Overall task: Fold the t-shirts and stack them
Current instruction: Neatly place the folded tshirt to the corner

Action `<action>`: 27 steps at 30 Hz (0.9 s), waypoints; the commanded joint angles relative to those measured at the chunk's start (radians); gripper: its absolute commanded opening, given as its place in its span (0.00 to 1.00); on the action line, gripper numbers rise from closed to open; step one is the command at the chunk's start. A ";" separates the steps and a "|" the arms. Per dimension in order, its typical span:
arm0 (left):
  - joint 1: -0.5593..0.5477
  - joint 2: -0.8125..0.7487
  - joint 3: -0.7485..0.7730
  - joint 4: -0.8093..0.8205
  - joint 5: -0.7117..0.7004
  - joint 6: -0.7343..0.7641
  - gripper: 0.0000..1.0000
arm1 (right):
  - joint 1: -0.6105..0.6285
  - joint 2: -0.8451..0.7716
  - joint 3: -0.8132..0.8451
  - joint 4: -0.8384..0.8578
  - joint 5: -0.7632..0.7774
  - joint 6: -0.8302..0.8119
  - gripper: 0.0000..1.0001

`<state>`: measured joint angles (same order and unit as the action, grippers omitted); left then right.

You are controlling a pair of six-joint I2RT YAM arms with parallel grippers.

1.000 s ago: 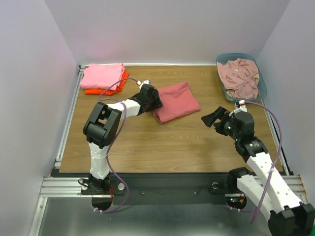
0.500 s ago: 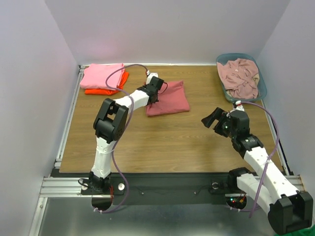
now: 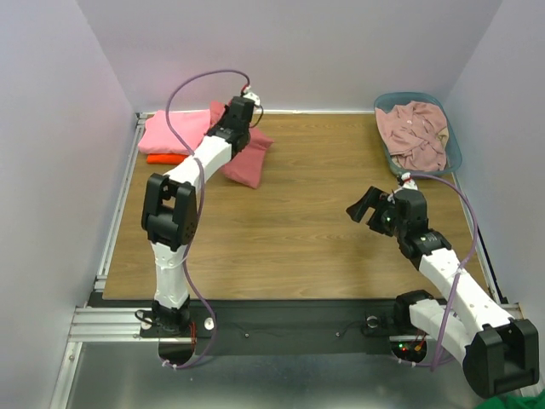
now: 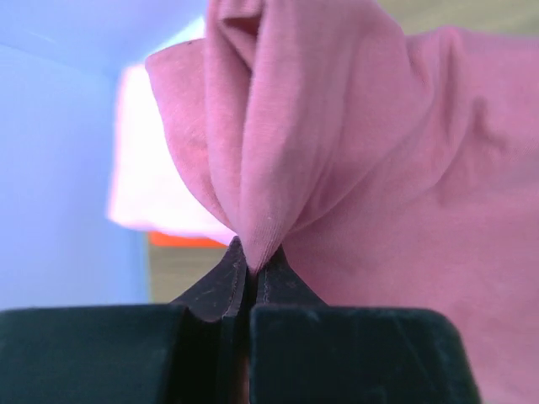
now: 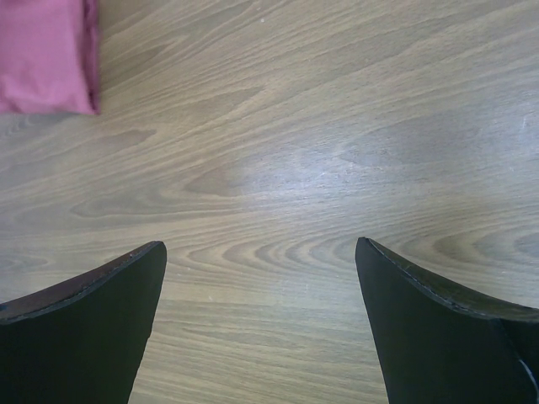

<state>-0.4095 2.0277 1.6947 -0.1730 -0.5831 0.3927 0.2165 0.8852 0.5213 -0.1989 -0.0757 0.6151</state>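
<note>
My left gripper (image 3: pixel 232 126) (image 4: pixel 253 263) is shut on a pinched fold of the dusty coral-red t-shirt (image 3: pixel 249 160) (image 4: pixel 379 168). It holds that folded shirt at the back left of the table, right beside the stack. The stack is a bright pink t-shirt (image 3: pixel 174 130) (image 4: pixel 143 185) lying on an orange one (image 3: pixel 163 158) (image 4: pixel 181 241). A pale dusty-pink t-shirt (image 3: pixel 414 132) lies crumpled in the blue-grey basket (image 3: pixel 454 153) at the back right. My right gripper (image 3: pixel 364 207) (image 5: pixel 260 244) hangs open over bare wood; a corner of the coral-red shirt (image 5: pixel 46 55) shows far ahead of it.
Lilac walls close in the back and both sides. A metal rail (image 3: pixel 119 204) runs along the table's left edge. The wooden tabletop (image 3: pixel 289 239) lies between the two arms.
The left gripper closed on the coral-red shirt's edge and carried it from the table's middle to the back left, beside the pink and orange stack. The right arm barely moved.
</note>
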 commanded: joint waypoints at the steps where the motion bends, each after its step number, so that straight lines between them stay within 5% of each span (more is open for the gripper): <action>1: 0.056 -0.092 0.115 0.070 -0.009 0.188 0.00 | -0.002 0.000 0.020 0.065 0.001 -0.034 1.00; 14: 0.187 0.057 0.448 0.066 0.012 0.227 0.00 | -0.002 0.060 0.025 0.070 0.010 -0.031 1.00; 27: 0.273 0.157 0.451 0.101 -0.023 0.175 0.00 | -0.002 0.120 0.031 0.072 0.047 -0.034 1.00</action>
<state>-0.1860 2.1632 2.0941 -0.1474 -0.5617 0.5915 0.2165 0.9993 0.5213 -0.1757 -0.0566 0.5976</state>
